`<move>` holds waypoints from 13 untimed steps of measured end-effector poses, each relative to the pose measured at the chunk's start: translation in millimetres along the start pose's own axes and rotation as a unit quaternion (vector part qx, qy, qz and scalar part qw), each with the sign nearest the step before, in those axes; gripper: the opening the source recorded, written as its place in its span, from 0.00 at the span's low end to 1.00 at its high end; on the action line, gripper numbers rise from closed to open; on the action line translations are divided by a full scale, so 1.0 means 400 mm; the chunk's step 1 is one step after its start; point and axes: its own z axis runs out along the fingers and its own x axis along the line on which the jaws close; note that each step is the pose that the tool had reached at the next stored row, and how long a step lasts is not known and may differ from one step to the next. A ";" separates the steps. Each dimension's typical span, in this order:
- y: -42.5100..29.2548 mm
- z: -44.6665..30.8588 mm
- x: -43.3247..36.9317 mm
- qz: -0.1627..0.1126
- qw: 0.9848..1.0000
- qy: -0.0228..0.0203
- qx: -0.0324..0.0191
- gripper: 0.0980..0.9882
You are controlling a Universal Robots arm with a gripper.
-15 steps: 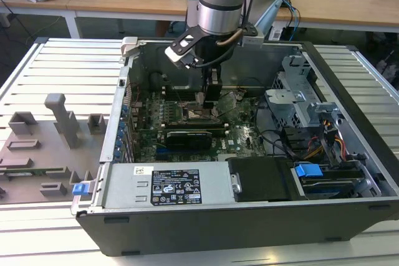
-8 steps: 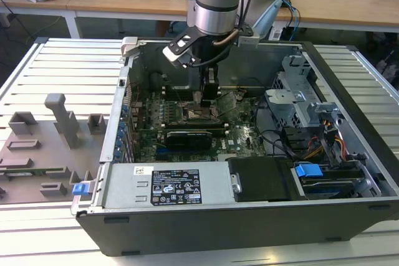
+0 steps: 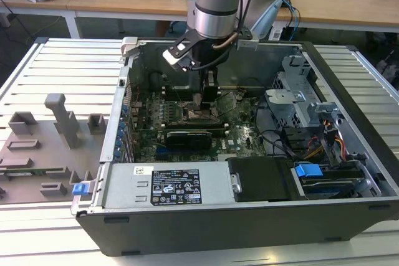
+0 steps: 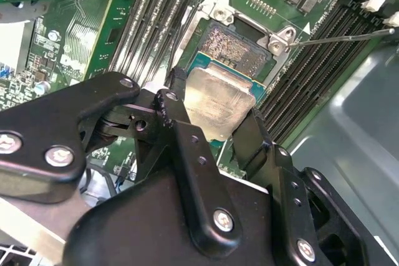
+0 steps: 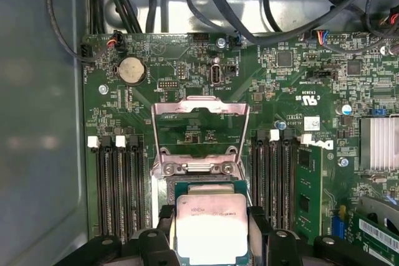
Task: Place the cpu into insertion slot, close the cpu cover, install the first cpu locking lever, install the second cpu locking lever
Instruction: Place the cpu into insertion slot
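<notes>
Gripper point(image 4: 212, 113) closest: fingers point(image 4: 176, 113) clamped on opposite edges of cpu point(image 4: 218, 101), metal top up, likely so chip goes down flat. Cpu hangs just over near side of insertion slot point(image 4: 234, 45), apparently not seated; dark socket bed exposed beyond. Cpu cover point(image 5: 199, 107) stands swung open, leaving slot free. Arm point(image 3: 215, 4) reaches straight down into open computer case point(image 3: 187, 228), over green motherboard point(image 5: 187, 60).

White sticker point(image 3: 176, 186) with black print and marks, on metal housing point(image 3: 124, 185) just beside motherboard point(image 3: 243, 135): not legible. White lettering point(image 5: 324, 144) on motherboard, faint engraving on cpu point(image 5: 211, 225), possibly serial lines: unreadable.
</notes>
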 end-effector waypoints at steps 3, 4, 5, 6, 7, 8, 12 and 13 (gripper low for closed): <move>0.000 0.007 0.000 0.000 1.000 0.000 0.000 0.50; 0.000 0.009 0.000 0.000 1.000 0.000 0.000 0.50; 0.000 0.010 0.000 0.000 1.000 0.000 0.000 0.50; 0.000 0.012 0.000 0.000 1.000 0.000 0.000 0.50; 0.000 0.013 0.000 0.000 1.000 0.000 0.000 0.50; 0.000 0.016 0.000 0.000 1.000 0.000 0.000 0.50; 0.000 0.026 0.001 0.000 1.000 0.000 0.000 0.50; 0.000 0.028 0.002 0.000 1.000 0.000 0.000 0.50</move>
